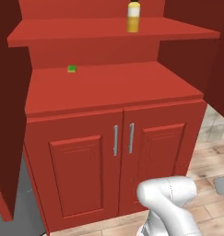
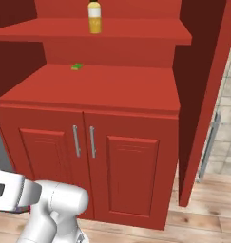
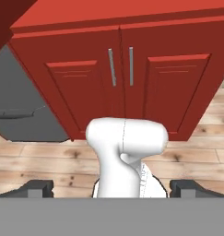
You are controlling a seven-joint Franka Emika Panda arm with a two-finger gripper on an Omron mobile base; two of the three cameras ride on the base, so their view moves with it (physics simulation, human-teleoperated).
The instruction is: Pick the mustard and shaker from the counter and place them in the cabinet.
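Mustard [image 1: 133,17]: upright on the upper shelf [image 1: 85,33] of the cabinet [image 1: 109,87], near its front edge
Green block [image 1: 72,68]: on the lower shelf, left of the mustard, well apart
Lower doors [image 1: 109,161]: shut, silver handles side by side
Claw [image 3: 111,188]: jaws wide apart, gripping nothing, tips low over wood floor [image 3: 39,161]

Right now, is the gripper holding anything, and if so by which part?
Nothing is held. The gripper is open, its fingertips far apart, with nothing between them.
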